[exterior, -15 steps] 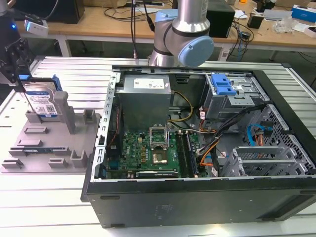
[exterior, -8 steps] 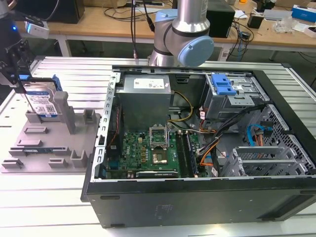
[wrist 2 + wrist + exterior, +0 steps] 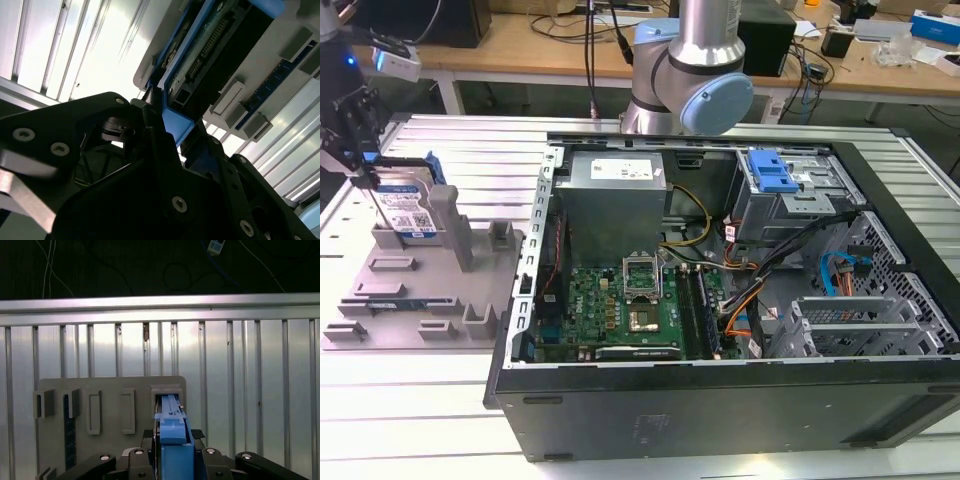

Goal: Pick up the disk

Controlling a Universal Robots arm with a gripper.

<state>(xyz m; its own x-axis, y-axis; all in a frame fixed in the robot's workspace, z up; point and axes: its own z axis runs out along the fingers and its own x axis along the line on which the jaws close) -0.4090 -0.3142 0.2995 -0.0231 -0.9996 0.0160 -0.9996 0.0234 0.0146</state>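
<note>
The disk (image 3: 408, 208) stands on edge in a slot at the back of the grey fixture plate (image 3: 420, 295), on the exterior view's left. It is silver with a white-and-blue label and blue rails. My gripper (image 3: 368, 178) comes down from above and is shut on its upper edge. In the first wrist view the blue rail of the disk (image 3: 172, 432) sits squeezed between the two black fingers (image 3: 148, 434). The second wrist view shows the disk (image 3: 210, 47) from its connector side, with the fingertips (image 3: 152, 107) pressed against its blue corner.
An open computer case (image 3: 880, 420) takes up the middle and the exterior view's right, with a grey power supply box (image 3: 615, 185) and a blue drive-bay latch (image 3: 770, 172) inside. The arm's base (image 3: 690, 70) stands behind the case. The ribbed metal table (image 3: 420, 420) surrounds the fixture.
</note>
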